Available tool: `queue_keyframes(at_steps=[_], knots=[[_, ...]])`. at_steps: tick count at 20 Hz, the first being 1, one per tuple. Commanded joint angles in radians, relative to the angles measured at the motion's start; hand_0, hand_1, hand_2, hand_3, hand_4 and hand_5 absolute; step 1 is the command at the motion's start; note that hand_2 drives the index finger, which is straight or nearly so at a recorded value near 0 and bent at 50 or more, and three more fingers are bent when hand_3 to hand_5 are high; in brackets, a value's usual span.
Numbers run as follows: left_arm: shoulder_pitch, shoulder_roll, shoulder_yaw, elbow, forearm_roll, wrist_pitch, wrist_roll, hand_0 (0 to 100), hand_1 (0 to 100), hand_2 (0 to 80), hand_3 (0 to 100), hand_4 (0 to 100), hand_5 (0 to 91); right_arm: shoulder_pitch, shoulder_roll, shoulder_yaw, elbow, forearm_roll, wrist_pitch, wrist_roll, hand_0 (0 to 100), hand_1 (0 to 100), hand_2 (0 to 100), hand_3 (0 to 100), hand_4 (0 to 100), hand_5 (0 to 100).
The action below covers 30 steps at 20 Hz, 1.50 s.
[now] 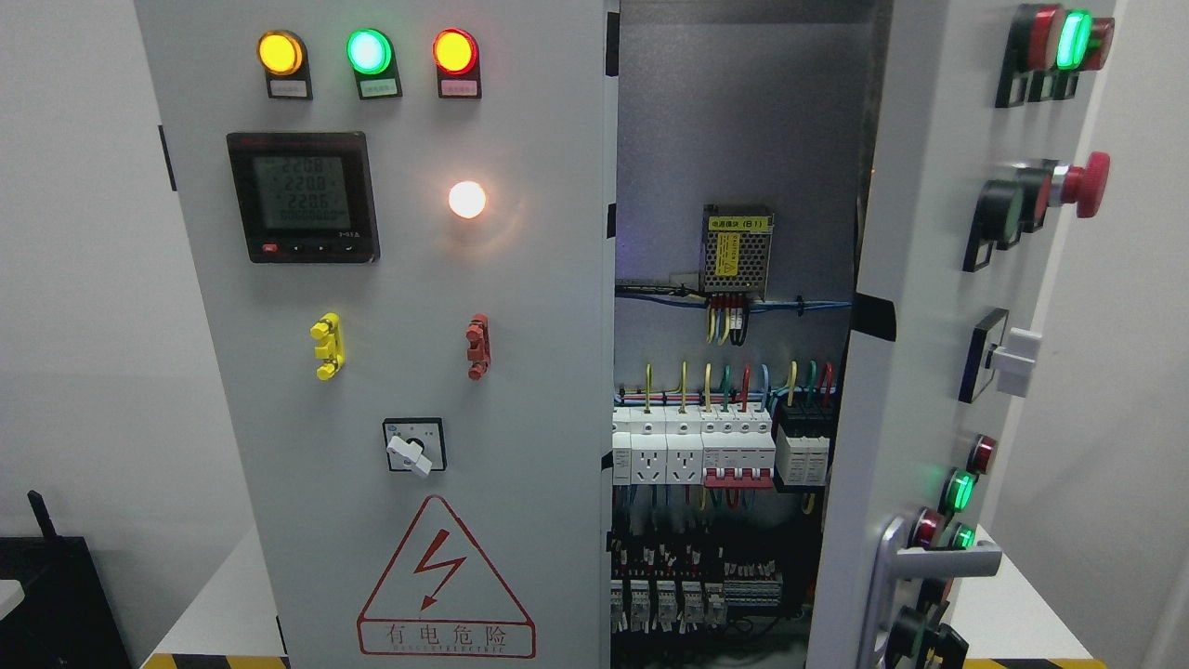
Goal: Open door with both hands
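White walls back a grey electrical cabinet (520,390) in the head view; no robot hand or arm shows, so the state of the fingers cannot be told. Its right door (915,307) stands swung open, edge-on, with a silver lever handle (938,562) low down. Exposed between the doors are circuit breakers (692,451) and coloured wiring (734,376); the left door (390,372) carries three lit lamps (368,51), a digital meter (304,197) and a warning triangle (444,581).

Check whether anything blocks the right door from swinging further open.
Nothing visible does. The right door already stands ajar, its handle free, with only bare wall showing beyond it. Neither hand is in view, so their paths to the handle cannot be judged.
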Motion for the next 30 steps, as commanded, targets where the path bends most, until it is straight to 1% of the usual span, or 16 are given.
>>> queue_keyframes(at_steps=[1, 14, 15, 17, 19, 20, 21, 22, 23, 24, 25, 26, 27, 28, 29, 30], knots=[[0.000, -0.032, 0.000, 0.000, 0.000, 0.000, 0.000, 12, 39, 0.0, 0, 0, 0.0, 0.000, 0.000, 0.000, 0.000, 0.000, -0.001, 0.000, 12, 39, 0, 0, 0, 0], [-0.002, -0.032, 0.000, 0.000, 0.000, 0.000, 0.000, 12, 39, 0.0, 0, 0, 0.0, 0.000, 0.000, 0.000, 0.000, 0.000, -0.001, 0.000, 12, 39, 0, 0, 0, 0], [-0.008, -0.032, 0.000, -0.001, 0.000, 0.000, 0.000, 12, 39, 0.0, 0, 0, 0.0, 0.000, 0.000, 0.000, 0.000, 0.000, -0.001, 0.000, 12, 39, 0, 0, 0, 0], [-0.067, -0.034, -0.008, 0.011, -0.005, 0.005, 0.000, 12, 39, 0.0, 0, 0, 0.0, 0.000, 0.000, 0.000, 0.000, 0.000, -0.001, 0.000, 12, 39, 0, 0, 0, 0], [-0.054, -0.041, -0.005, -0.029, -0.003, -0.001, -0.004, 12, 39, 0.0, 0, 0, 0.0, 0.000, 0.000, 0.000, 0.000, 0.000, -0.001, 0.000, 12, 39, 0, 0, 0, 0], [-0.026, -0.034, -0.002, -0.131, -0.005, -0.006, -0.013, 12, 39, 0.0, 0, 0, 0.0, 0.000, 0.000, 0.000, 0.000, 0.000, -0.001, 0.000, 12, 39, 0, 0, 0, 0], [0.021, -0.019, 0.006, -0.323, -0.002, -0.005, -0.039, 12, 39, 0.0, 0, 0, 0.0, 0.000, 0.000, 0.000, 0.000, 0.000, -0.001, 0.000, 12, 39, 0, 0, 0, 0], [0.093, 0.018, 0.029, -0.547, 0.008, 0.001, -0.079, 12, 39, 0.0, 0, 0, 0.0, 0.000, 0.000, 0.000, 0.000, 0.000, -0.001, 0.000, 12, 39, 0, 0, 0, 0], [0.157, 0.079, 0.061, -0.772, 0.033, 0.001, -0.126, 12, 39, 0.0, 0, 0, 0.0, 0.000, 0.000, 0.000, 0.000, 0.000, -0.001, 0.000, 12, 39, 0, 0, 0, 0], [0.217, 0.136, 0.084, -0.981, 0.104, 0.002, -0.163, 12, 39, 0.0, 0, 0, 0.0, 0.000, 0.000, 0.000, 0.000, 0.000, -0.001, 0.000, 12, 39, 0, 0, 0, 0], [0.265, 0.194, 0.101, -1.159, 0.208, 0.002, -0.174, 12, 39, 0.0, 0, 0, 0.0, 0.000, 0.000, 0.000, 0.000, 0.000, -0.001, 0.000, 12, 39, 0, 0, 0, 0], [0.299, 0.272, 0.133, -1.313, 0.326, -0.003, -0.174, 12, 39, 0.0, 0, 0, 0.0, 0.000, 0.000, 0.000, 0.000, 0.000, -0.001, 0.000, 12, 39, 0, 0, 0, 0], [0.316, 0.379, 0.182, -1.430, 0.453, -0.003, -0.174, 12, 39, 0.0, 0, 0, 0.0, 0.000, 0.000, 0.000, 0.000, 0.000, -0.001, 0.000, 12, 39, 0, 0, 0, 0], [0.319, 0.516, 0.225, -1.498, 0.592, -0.005, -0.176, 12, 39, 0.0, 0, 0, 0.0, 0.000, 0.000, 0.000, 0.000, 0.000, 0.001, 0.000, 12, 39, 0, 0, 0, 0], [0.316, 0.661, 0.259, -1.538, 0.761, -0.005, -0.177, 12, 39, 0.0, 0, 0, 0.0, 0.000, 0.000, 0.000, 0.000, 0.000, 0.001, 0.000, 12, 39, 0, 0, 0, 0], [0.316, 0.807, 0.297, -1.569, 0.951, -0.005, -0.185, 12, 39, 0.0, 0, 0, 0.0, 0.000, 0.000, 0.000, 0.000, 0.000, -0.001, 0.000, 12, 39, 0, 0, 0, 0]])
